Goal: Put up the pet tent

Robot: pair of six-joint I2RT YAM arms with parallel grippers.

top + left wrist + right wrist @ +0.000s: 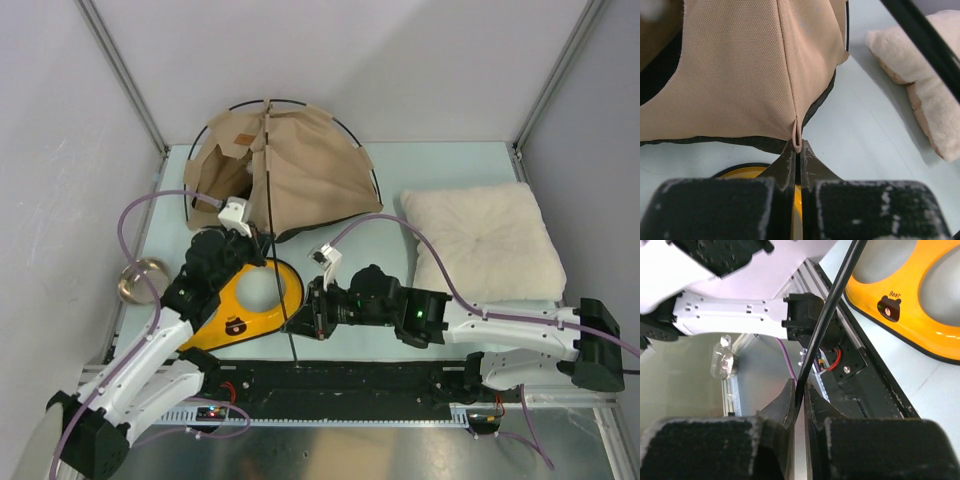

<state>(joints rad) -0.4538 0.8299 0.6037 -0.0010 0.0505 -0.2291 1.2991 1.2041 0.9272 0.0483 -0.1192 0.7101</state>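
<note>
The corner of the pet tent is pinched by the left gripper, a black pole clamped by the right gripper; pole-fitting is judged underway, alignment needed next.

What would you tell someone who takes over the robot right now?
Left gripper: shut on a bottom seam corner of the pet tent.
Right gripper: shut on a thin black pole that runs up to the tent's top.
Tent: at the back of the table, left of middle, fabric slumped, not yet a proper teepee.
Yellow feeder lies in front of it, pillow to the right.
Done: both grips are on.
Left: probably seat the pole so the tent stands.
</note>
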